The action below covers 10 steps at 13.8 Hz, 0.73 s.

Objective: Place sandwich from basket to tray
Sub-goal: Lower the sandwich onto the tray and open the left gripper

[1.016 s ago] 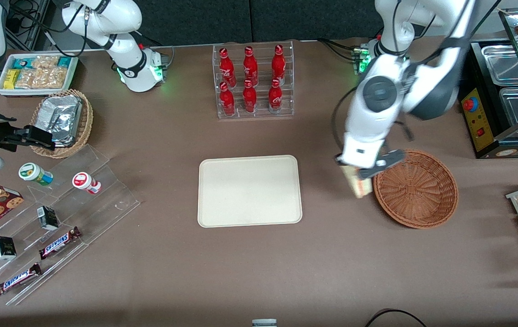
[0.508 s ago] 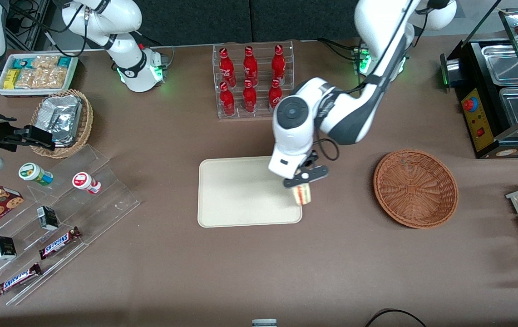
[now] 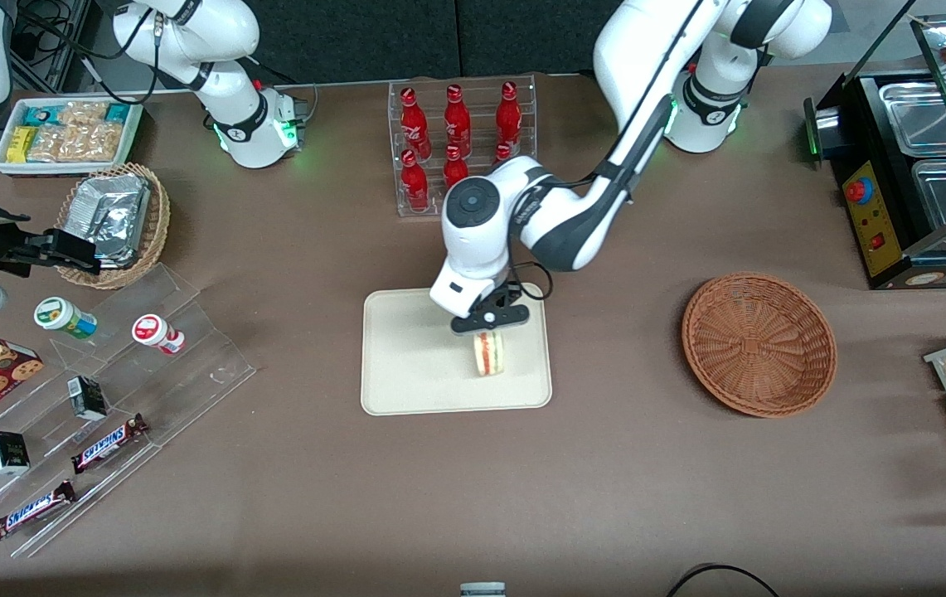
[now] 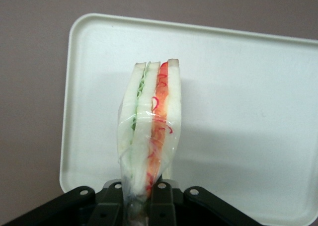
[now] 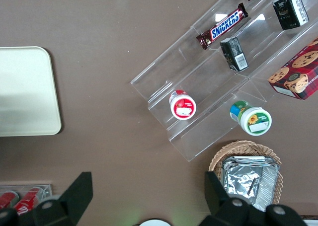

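Cream bread layered with green and red-orange filling marks the sandwich (image 3: 489, 354), wrapped in clear film and held upright over the tray (image 3: 406, 365), just right of the front view's centre. The left arm's gripper (image 3: 490, 320) has its fingers (image 4: 160, 200) pinched closed on the wedge's narrow end, seen at close range in the wrist view (image 4: 149, 136); whether the sandwich's lower edge touches the tray surface cannot be told. Right of the tray in the front view, the reddish-brown wicker basket (image 3: 759, 344) stands apart from it. Above the tray in that frame, partly covered by the arm, is a clear rack of red bottles (image 3: 439, 141). A tan basket of foil packets (image 3: 116, 220) sits at upper left.
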### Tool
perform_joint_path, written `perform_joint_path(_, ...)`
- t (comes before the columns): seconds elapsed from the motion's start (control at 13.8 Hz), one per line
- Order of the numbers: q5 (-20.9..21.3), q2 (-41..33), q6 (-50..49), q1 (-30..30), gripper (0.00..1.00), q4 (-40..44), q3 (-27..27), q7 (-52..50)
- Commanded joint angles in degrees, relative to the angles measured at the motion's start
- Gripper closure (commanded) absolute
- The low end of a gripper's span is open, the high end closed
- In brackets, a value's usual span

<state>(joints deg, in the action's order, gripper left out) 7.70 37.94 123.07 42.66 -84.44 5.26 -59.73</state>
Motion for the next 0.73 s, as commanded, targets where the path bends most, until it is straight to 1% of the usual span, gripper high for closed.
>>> perform_joint_path(0.0,2.14,2.31,1.37,0.50,0.88,2.26,-0.77,-0.12)
perform_joint_path(0.29,2.41,3.63,2.96,0.50,0.88,1.91,-0.68,1.90)
perform_joint_path(0.44,2.67,5.30,2.97,0.50,0.85,2.00,-0.77,1.81)
perform_joint_path(0.58,2.67,5.92,2.97,0.50,0.73,2.00,-0.77,1.99)
perform_joint_path(0.65,2.58,6.27,2.97,0.50,0.48,2.09,-0.77,2.51)
